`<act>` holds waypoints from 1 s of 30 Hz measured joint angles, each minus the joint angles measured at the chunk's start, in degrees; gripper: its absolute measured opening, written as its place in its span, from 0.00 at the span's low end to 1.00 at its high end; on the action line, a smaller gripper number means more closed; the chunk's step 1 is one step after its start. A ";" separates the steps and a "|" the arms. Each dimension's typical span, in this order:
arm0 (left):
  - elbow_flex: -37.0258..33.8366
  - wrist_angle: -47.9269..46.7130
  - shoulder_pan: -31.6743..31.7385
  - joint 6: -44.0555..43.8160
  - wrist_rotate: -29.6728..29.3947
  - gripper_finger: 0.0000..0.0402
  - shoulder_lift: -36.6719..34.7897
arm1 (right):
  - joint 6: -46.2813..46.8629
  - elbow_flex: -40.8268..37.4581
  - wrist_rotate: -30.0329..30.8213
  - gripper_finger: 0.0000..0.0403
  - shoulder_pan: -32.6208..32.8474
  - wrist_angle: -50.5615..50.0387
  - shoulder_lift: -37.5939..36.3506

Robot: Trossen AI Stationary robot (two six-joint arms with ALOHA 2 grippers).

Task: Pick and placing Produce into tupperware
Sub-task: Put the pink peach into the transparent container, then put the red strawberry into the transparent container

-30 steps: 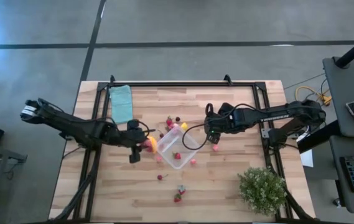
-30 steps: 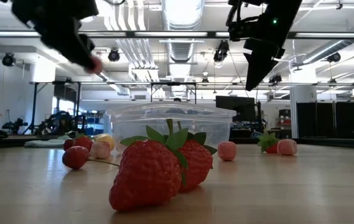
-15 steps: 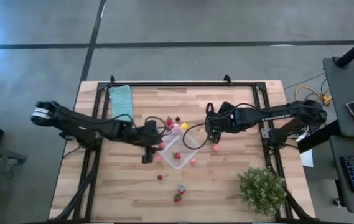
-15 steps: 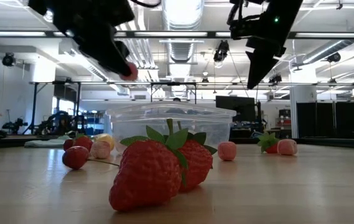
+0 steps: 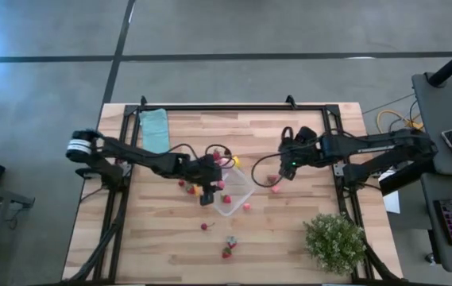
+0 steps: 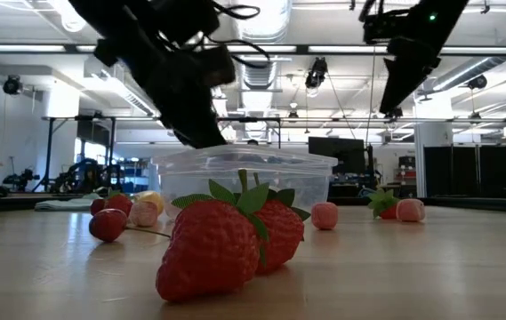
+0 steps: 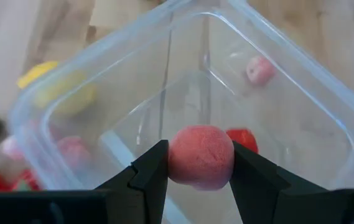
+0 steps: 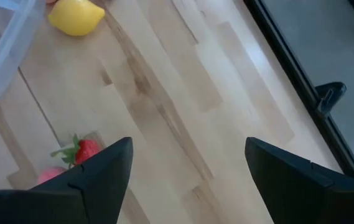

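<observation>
Left gripper (image 7: 200,167) pinched a round pink-red piece of produce (image 7: 201,156) between both fingers (image 7: 150,177), held just above the open tupperware (image 7: 301,81). Seen from above, same gripper (image 5: 207,176) reached in from the left and hung over the left edge of the clear tub (image 5: 238,191), near the middle of the wooden table (image 5: 289,238). Inside the tub, through the left wrist view: a small red piece (image 7: 242,139) on the floor of it, a pink one (image 7: 260,70) showing through the far wall, inside or outside not clear.

Right gripper (image 5: 287,165) hovered to the right of the tub, apart from it, fingers spread wide and empty, with bare wood between them in the right wrist view (image 8: 186,180). Below it lay a strawberry with green leaves (image 8: 84,150), a pink piece (image 8: 51,175) touching it, and farther off a yellow lemon-like piece (image 8: 77,16) beside the tub corner (image 8: 2,50).

Scattered elsewhere: two big strawberries (image 6: 226,240) nearest the low camera, red and pink pieces (image 6: 108,224) left of the tub (image 6: 244,173), more pink ones (image 6: 325,215) to its right. Also on the table: a folded teal cloth (image 5: 155,130) at the far left, a bushy green potted plant (image 5: 335,241) at the near right.
</observation>
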 joint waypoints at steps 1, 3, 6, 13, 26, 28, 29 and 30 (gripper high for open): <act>0.70 -0.01 0.04 -0.96 0.07 0.33 1.04 | 0.43 -0.49 0.00 0.76 0.00 0.00 -0.99; 2.53 -1.09 0.08 -1.86 0.12 0.33 2.85 | 0.79 -1.51 0.07 0.77 0.00 0.09 -2.86; 5.35 -3.34 0.08 -2.33 0.21 0.35 4.59 | 0.75 -2.75 0.17 0.78 0.00 0.28 -4.76; 8.86 -9.11 0.47 -2.40 0.59 0.50 5.62 | 0.26 -3.39 0.57 0.78 0.00 0.62 -5.36; 8.39 -19.34 0.79 1.31 -6.40 0.61 -3.00 | 0.51 -3.18 1.68 0.76 -0.01 5.64 -5.10; 8.36 -21.24 1.08 2.53 -8.80 0.61 -6.26 | -0.23 -3.59 1.66 0.76 -0.02 5.73 -5.11; 8.31 -22.62 1.26 2.53 -9.69 0.61 -7.85 | -0.60 -3.87 1.59 0.76 -0.13 5.62 -5.07; 8.22 -24.00 1.45 2.47 -10.58 0.61 -9.53 | -0.77 -4.21 1.36 0.76 -0.13 5.59 -5.07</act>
